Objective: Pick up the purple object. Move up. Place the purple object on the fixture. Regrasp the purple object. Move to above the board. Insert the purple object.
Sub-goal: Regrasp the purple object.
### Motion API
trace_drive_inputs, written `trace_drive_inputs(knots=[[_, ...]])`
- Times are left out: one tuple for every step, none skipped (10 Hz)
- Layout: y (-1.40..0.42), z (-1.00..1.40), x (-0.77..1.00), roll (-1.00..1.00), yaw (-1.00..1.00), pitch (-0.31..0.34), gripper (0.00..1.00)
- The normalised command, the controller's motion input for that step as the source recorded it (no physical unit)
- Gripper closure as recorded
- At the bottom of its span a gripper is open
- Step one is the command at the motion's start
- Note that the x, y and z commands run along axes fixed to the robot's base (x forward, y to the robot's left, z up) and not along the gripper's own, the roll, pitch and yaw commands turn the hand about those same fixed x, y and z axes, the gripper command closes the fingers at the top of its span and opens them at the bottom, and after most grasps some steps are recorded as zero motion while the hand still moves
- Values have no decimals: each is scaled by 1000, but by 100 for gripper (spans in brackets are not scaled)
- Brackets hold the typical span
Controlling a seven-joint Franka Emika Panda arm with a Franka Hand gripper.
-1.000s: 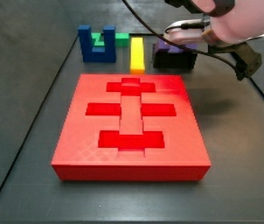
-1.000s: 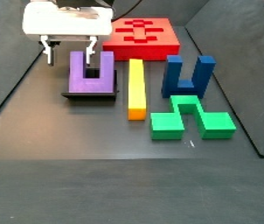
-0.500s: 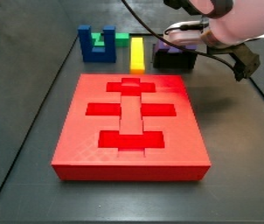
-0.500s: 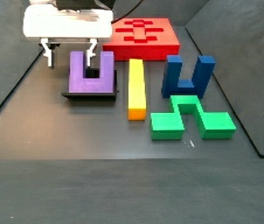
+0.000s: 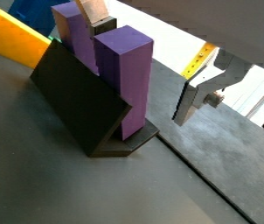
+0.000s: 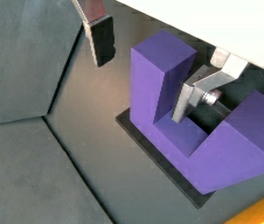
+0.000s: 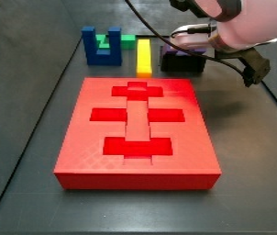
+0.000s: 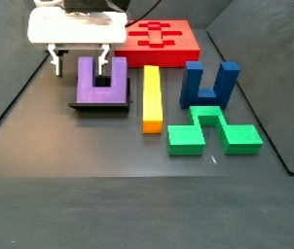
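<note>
Dark grey matte flooring with raised side walls forms the work area in both side views. On it lies the board (image 7: 138,131), a large flat red slab with brighter red cross-shaped recesses (image 8: 162,37).

Beside the board stands the fixture (image 8: 100,105), a small black low holder, seen as a dark L-shaped bracket in a wrist view (image 5: 86,105). The purple object (image 8: 101,83), a chunky U-shaped plastic block, rests on the fixture with both prongs upright and the notch opening upward (image 6: 191,131).

The gripper (image 8: 81,60) sits directly over the purple object. Its jaws are spread apart: one silver finger (image 6: 204,91) stands inside the notch, the other finger with its dark pad (image 6: 100,33) hangs outside one prong. Neither finger can be confirmed as touching the block; a gap shows beside the outer pad.

Other items noted:
- a long yellow bar (image 8: 151,97) lying just beside the fixture;
- a dark blue notched block (image 8: 208,84) standing upright beyond the bar;
- a green stepped piece (image 8: 211,131) lying flat near the blue block.

In a side view the purple object is largely hidden behind the arm (image 7: 249,25).
</note>
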Motion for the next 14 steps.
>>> trace_drive_inputs(knots=[[0, 0, 0, 26, 0, 20, 0], [0, 0, 0, 3, 0, 6, 0], [0, 0, -6, 77, 0, 9, 0], [0, 0, 0, 0, 0, 0, 0], [0, 0, 0, 0, 0, 0, 100], [0, 0, 0, 0, 0, 0, 100], [0, 0, 0, 0, 0, 0, 100], [0, 0, 0, 0, 0, 0, 100], [0, 0, 0, 0, 0, 0, 100], [0, 0, 0, 0, 0, 0, 100], [0, 0, 0, 0, 0, 0, 100], [0, 0, 0, 0, 0, 0, 100], [0, 0, 0, 0, 0, 0, 100], [0, 0, 0, 0, 0, 0, 100]])
